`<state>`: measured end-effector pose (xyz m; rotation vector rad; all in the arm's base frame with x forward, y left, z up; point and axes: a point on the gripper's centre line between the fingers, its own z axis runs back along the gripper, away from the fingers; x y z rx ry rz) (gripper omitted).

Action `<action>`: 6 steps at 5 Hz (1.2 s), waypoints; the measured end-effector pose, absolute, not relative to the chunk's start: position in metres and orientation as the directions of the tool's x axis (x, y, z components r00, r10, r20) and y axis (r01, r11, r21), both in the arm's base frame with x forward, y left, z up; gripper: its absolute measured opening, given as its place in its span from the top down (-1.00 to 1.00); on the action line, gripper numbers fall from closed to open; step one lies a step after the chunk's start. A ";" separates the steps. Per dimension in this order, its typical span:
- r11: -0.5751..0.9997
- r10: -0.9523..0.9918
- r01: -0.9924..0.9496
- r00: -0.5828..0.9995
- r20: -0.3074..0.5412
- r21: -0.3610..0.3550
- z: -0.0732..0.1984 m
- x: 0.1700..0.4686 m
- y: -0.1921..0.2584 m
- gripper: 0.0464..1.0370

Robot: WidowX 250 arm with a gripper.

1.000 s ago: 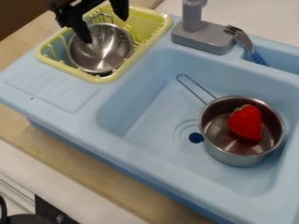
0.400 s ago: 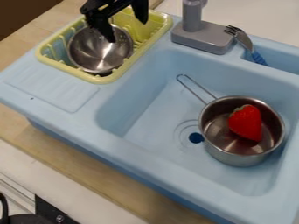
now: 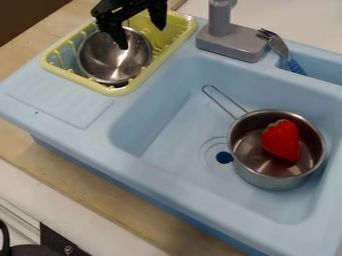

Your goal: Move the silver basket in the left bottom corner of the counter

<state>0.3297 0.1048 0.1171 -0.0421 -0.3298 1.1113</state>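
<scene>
Camera view shows the arm entering from the top edge, its black gripper (image 3: 142,37) hanging downward with fingers spread apart and grasping nothing. One fingertip overlaps the silver bowl (image 3: 115,62), which sits in the yellow rack (image 3: 119,91); whether they touch is hard to tell from this angle.

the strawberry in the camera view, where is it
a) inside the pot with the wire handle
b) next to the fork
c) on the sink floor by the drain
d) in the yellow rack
A: the strawberry lies inside the metal pot, whose wire handle points up toward the faucet.
</scene>
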 end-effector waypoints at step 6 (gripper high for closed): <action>0.396 0.912 -0.914 0.380 0.155 -0.087 0.084 0.334 0.097 0.30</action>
